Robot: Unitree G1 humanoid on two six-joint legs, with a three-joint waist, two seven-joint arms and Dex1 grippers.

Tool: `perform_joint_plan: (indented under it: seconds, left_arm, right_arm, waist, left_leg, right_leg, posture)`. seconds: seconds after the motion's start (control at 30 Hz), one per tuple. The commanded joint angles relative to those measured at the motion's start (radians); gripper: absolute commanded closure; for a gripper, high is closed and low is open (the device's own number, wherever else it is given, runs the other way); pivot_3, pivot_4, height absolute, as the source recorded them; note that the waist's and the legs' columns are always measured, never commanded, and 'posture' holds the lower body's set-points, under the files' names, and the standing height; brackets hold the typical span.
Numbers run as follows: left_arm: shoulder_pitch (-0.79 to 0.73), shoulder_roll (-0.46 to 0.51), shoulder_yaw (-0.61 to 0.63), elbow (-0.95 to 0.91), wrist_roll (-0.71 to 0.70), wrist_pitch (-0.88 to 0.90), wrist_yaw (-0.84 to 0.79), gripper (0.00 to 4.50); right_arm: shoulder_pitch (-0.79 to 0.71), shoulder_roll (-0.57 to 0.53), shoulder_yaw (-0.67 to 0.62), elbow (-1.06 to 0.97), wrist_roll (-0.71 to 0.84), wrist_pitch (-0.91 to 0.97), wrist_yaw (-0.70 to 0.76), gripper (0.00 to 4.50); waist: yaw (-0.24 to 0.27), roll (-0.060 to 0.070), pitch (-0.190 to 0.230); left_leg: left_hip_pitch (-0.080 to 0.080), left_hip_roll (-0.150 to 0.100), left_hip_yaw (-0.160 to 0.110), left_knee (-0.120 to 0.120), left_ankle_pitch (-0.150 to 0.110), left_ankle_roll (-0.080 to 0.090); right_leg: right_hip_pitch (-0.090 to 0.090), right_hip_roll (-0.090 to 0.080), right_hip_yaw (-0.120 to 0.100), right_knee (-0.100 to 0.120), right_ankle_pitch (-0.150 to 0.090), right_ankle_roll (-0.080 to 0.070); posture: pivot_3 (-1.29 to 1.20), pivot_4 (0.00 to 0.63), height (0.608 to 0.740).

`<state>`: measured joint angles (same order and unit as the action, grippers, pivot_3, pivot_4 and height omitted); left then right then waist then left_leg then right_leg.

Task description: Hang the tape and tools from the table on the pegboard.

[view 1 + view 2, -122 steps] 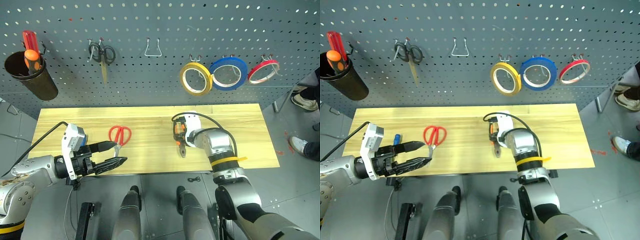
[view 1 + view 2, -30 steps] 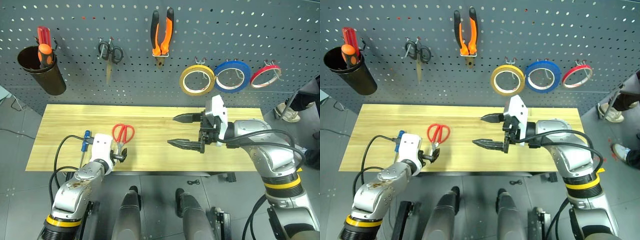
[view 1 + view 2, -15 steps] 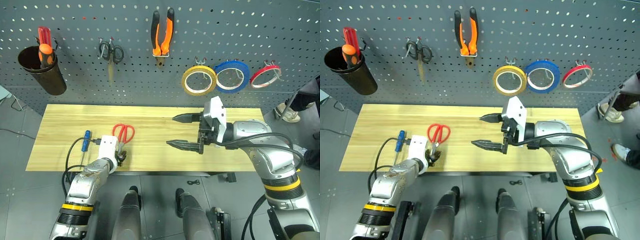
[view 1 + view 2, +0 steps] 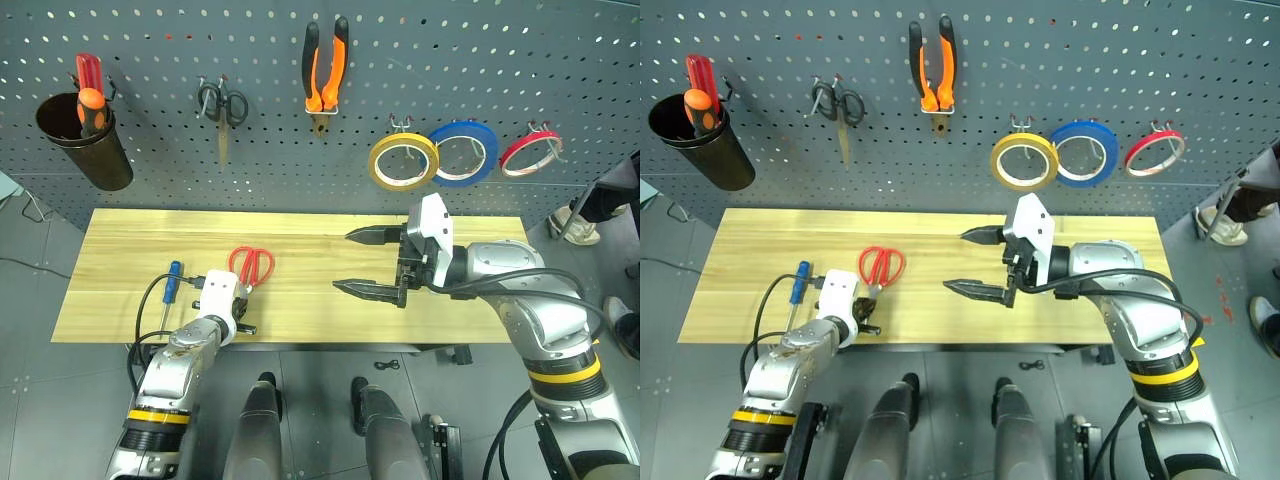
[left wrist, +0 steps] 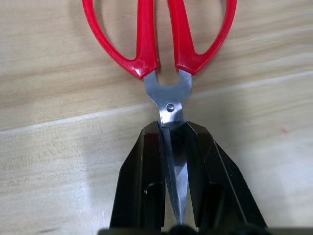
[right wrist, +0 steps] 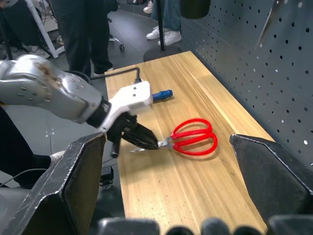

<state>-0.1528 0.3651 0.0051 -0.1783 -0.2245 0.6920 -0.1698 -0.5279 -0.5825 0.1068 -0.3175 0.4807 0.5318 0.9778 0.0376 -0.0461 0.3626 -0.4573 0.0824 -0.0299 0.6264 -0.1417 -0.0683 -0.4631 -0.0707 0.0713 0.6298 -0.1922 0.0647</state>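
Note:
Red-handled scissors (image 4: 250, 265) lie on the table (image 4: 130, 240) left of its middle. My left gripper (image 4: 240, 314) is shut on their blades (image 5: 174, 166), with a black finger (image 5: 142, 171) on either side and the red handles (image 5: 146, 34) pointing toward the pegboard (image 4: 560, 60). A blue-handled screwdriver (image 4: 172, 277) lies just left of that hand. Orange-and-black pliers (image 4: 325, 65) hang on a hook, and a yellowish tape roll (image 4: 403, 162) hangs to their right. My right gripper (image 4: 352, 262) hovers open over the table's middle, pointing left, with nothing in it.
A blue roll (image 4: 462, 152) and a red roll (image 4: 530, 150) hang right of the yellowish one. Grey scissors (image 4: 222, 105) hang at the upper left beside a dark cup (image 4: 85, 145) of screwdrivers. People's legs (image 6: 83, 29) stand past the table's left end.
My left gripper has closed onto the scissors' blades after edging a little to the right. The right arm has stayed where it was, still open.

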Motion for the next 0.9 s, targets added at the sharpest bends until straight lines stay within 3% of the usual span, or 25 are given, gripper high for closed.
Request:
perform_joint_plan:
  seconds: [0.03, 0.2, 0.37, 0.63, 0.9]
  left_arm:
    - [0.088, 0.059, 0.014, -0.221, 0.028, -0.088, -0.049, 4.34]
    - [0.275, 0.115, 0.013, -0.491, 0.071, -0.164, -0.075, 4.34]
    - [0.248, 0.076, 0.022, -0.614, 0.170, -0.311, -0.012, 4.34]
    - [0.038, 0.024, 0.046, -0.537, 0.280, -0.319, 0.067, 4.34]
    - [-0.063, -0.005, 0.073, -0.420, 0.315, -0.281, 0.092, 4.34]
  right_arm:
    - [0.010, -0.004, -0.053, -0.090, 0.031, -0.014, -0.026, 0.00]
    - [-0.023, 0.021, -0.133, -0.178, 0.134, 0.029, -0.095, 0.00]
    - [-0.111, 0.041, -0.194, -0.219, 0.260, 0.083, -0.163, 0.00]
    - [-0.318, 0.101, -0.211, -0.118, 0.308, 0.103, -0.282, 0.00]
    - [-0.324, 0.084, -0.187, -0.107, 0.284, 0.085, -0.260, 0.00]
  waist:
    - [-0.001, 0.000, 0.000]
    - [-0.001, 0.001, -0.005]
    - [0.006, 0.001, -0.010]
    - [0.002, 0.000, -0.042]
    - [0.002, 0.000, -0.057]
  left_leg:
    - [0.000, 0.000, 0.000, 0.000, 0.000, 0.000]
    - [0.000, 0.000, 0.000, -0.001, 0.000, 0.000]
    - [-0.002, 0.000, 0.000, 0.000, 0.001, -0.002]
    - [-0.001, 0.000, 0.000, 0.000, 0.003, -0.001]
    - [-0.002, 0.000, 0.000, 0.000, 0.003, -0.001]
  right_leg:
    - [0.000, 0.000, 0.000, 0.000, 0.000, 0.000]
    - [0.000, 0.000, 0.000, -0.001, 0.000, 0.001]
    - [0.001, 0.000, -0.001, -0.002, 0.000, 0.001]
    - [0.003, 0.000, -0.001, -0.004, 0.003, 0.001]
    - [0.003, 0.000, -0.001, -0.004, 0.006, -0.004]
  posture:
    - [0.11, 0.314, 0.740]
    - [0.11, 0.292, 0.740]
    - [0.12, 0.266, 0.740]
    - [0.12, 0.230, 0.740]
    - [0.11, 0.219, 0.740]
